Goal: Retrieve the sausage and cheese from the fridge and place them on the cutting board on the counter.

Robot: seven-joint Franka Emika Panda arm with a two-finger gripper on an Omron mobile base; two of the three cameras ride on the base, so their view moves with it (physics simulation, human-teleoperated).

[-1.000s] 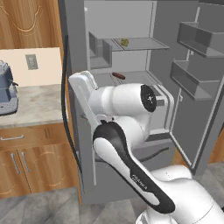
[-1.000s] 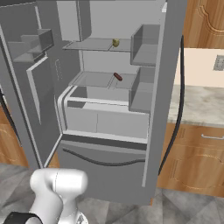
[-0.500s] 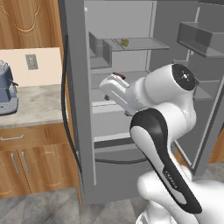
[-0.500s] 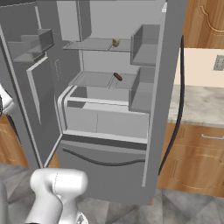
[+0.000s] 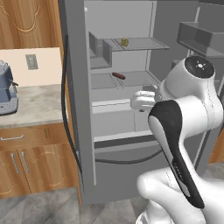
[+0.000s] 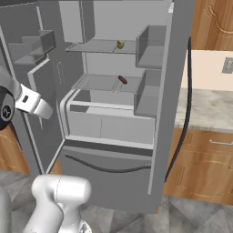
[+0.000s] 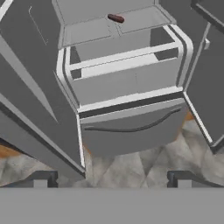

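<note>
1. Left base view: the tall grey French-door fridge (image 5: 127, 100) stands open, its doors swung wide. A small yellowish-olive chunk of cheese (image 5: 124, 42) sits on the upper grey shelf (image 5: 140, 43), near its back. A short dark-red rod of sausage (image 5: 118, 76) lies on the shelf below, apart from the cheese. The white arm with dark joints (image 5: 183, 113) rises at the right and bends in front of the fridge's lower half. To the left, a beige-grey veined marble table (image 5: 35, 105) sits over wooden cabinets with silver handles (image 5: 26, 153); a blue-grey appliance (image 5: 6, 89) stands on it (partly cut off by the frame edge).

2. Right base view: the same fridge (image 6: 113, 113) is seen from the other side, with the cheese (image 6: 120, 44) on the upper shelf and the sausage (image 6: 123, 80) on the middle one, both untouched. The marble table (image 6: 205, 109) lies to the right of the fridge.

3. Hand view: the camera looks down at the fridge's drawers and the grey stone floor (image 7: 127, 166). The sausage (image 7: 116, 18) lies on its shelf near the top edge. The claw (image 7: 111, 178) is spread wide with nothing between its two dark tips, well apart from the sausage.
</note>
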